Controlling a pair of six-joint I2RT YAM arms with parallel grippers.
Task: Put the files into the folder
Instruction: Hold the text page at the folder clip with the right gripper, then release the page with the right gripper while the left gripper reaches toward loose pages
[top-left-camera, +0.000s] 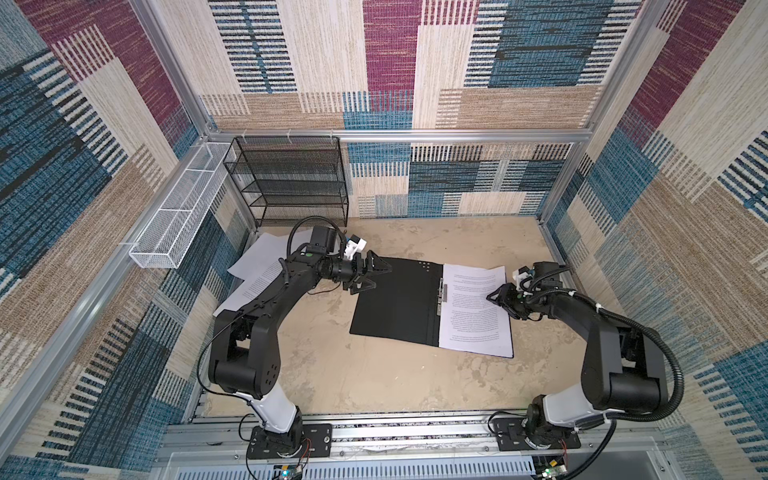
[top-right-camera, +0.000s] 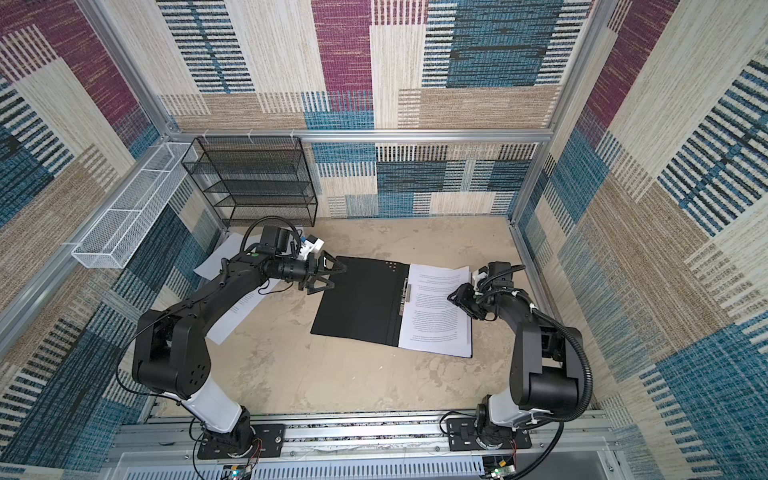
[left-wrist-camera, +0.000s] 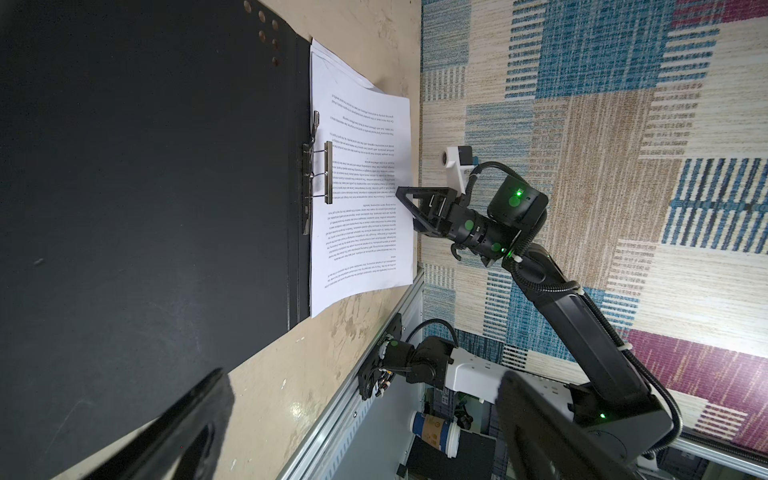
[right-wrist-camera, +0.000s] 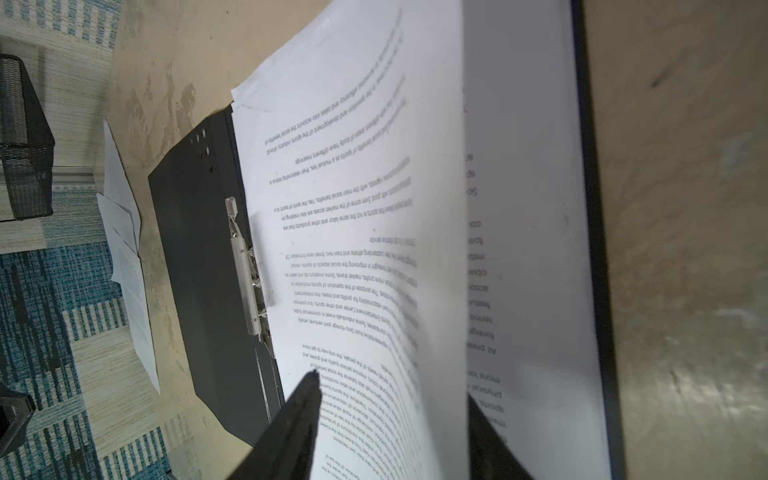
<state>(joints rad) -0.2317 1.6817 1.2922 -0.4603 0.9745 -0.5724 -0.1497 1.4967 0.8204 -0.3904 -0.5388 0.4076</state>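
While the right gripper (top-left-camera: 498, 297) stands parted astride a sheet (right-wrist-camera: 365, 249) in the folder (top-left-camera: 395, 303), loose files (top-left-camera: 258, 259) lie left of it, nearest the wide-open left gripper (top-left-camera: 380, 277)

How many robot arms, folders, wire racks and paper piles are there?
Robot arms: 2, left arm and right arm.
Folder: 1.
Wire racks: 2, black rack and white basket.
Paper piles: 2, one in the folder, one beside the left arm.
Total: 7.
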